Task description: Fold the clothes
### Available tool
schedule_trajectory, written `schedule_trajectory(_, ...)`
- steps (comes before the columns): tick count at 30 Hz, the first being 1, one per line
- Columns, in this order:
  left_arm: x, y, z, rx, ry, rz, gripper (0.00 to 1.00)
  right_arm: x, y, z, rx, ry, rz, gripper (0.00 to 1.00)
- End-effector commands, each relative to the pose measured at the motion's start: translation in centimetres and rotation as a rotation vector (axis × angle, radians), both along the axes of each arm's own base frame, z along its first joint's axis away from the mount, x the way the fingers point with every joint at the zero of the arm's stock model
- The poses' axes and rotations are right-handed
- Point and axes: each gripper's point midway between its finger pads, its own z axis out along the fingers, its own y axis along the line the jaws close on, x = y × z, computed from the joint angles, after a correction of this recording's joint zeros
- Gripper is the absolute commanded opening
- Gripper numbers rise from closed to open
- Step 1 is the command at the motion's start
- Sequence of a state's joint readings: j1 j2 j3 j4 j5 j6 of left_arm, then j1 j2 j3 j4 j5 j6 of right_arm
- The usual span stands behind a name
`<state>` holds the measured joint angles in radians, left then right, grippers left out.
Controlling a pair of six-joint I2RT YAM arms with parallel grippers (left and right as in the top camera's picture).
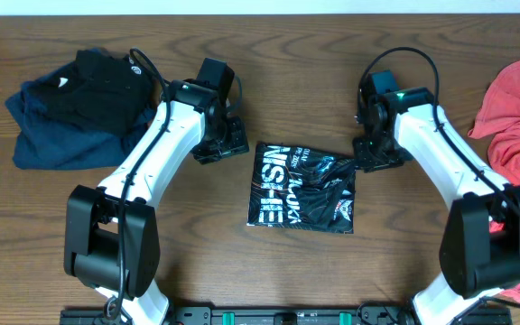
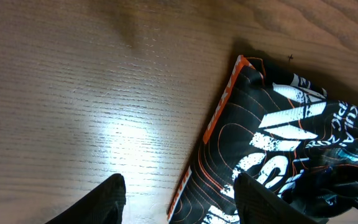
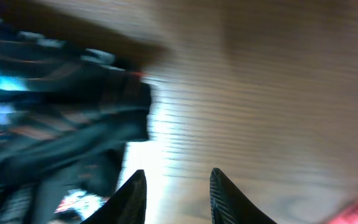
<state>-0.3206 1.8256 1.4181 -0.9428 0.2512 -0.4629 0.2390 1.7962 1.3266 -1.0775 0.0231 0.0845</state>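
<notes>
Folded black jersey with orange contour print (image 1: 302,188) is laid flat. Left gripper (image 2: 179,186) is seen parted and empty beside its far-left corner. Right gripper (image 3: 178,183) is seen likewise at the far-right corner.

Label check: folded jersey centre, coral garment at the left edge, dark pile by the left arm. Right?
No: the coral garment lies at the right edge, per the overhead view. Folded jersey centre and dark pile by the left arm stand.
</notes>
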Motion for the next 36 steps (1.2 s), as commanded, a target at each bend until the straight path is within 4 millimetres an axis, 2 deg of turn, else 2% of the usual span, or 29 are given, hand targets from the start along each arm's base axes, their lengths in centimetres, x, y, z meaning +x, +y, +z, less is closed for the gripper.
schedule_trajectory(1, -0.4, 0.3, -0.6, 0.017, 0.015, -0.015, 0.58, -0.6, 5.5, 3.4, 0.272, -0.058, 0.118, 0.34)
schedule_trajectory(5, -0.4, 0.3, -0.6, 0.017, 0.015, -0.015, 0.58, -1.6, 9.2, 4.1, 0.409, -0.035, 0.186, 0.34)
schedule_trajectory(11, -0.4, 0.3, -0.6, 0.017, 0.015, -0.015, 0.58, -4.1, 13.2, 1.9, 0.442, 0.078, 0.275, 0.33)
schedule_trajectory(17, -0.4, 0.3, -0.6, 0.017, 0.016, -0.015, 0.58, -4.7, 15.5, -1.3, 0.419, 0.149, 0.236, 0.3)
schedule_trajectory(22, -0.4, 0.3, -0.6, 0.017, 0.016, -0.015, 0.58, -5.8, 15.9, -3.1, 0.391, 0.214, 0.244, 0.25)
schedule_trajectory(27, -0.4, 0.3, -0.6, 0.017, 0.016, -0.014, 0.58, -7.0, 14.1, -3.9, 0.291, 0.271, 0.218, 0.22)
schedule_trajectory(29, -0.4, 0.3, -0.6, 0.017, 0.017, -0.015, 0.58, -7.8, 12.2, -4.0, 0.207, 0.31, 0.204, 0.19)
schedule_trajectory(32, -0.4, 0.3, -0.6, 0.018, 0.019, -0.015, 0.58, -8.6, 8.5, -3.8, 0.036, 0.354, 0.145, 0.15)
schedule_trajectory(36, -0.4, 0.3, -0.6, 0.018, 0.019, -0.015, 0.58, -8.6, 3.9, -3.3, -0.164, 0.364, 0.065, 0.15)
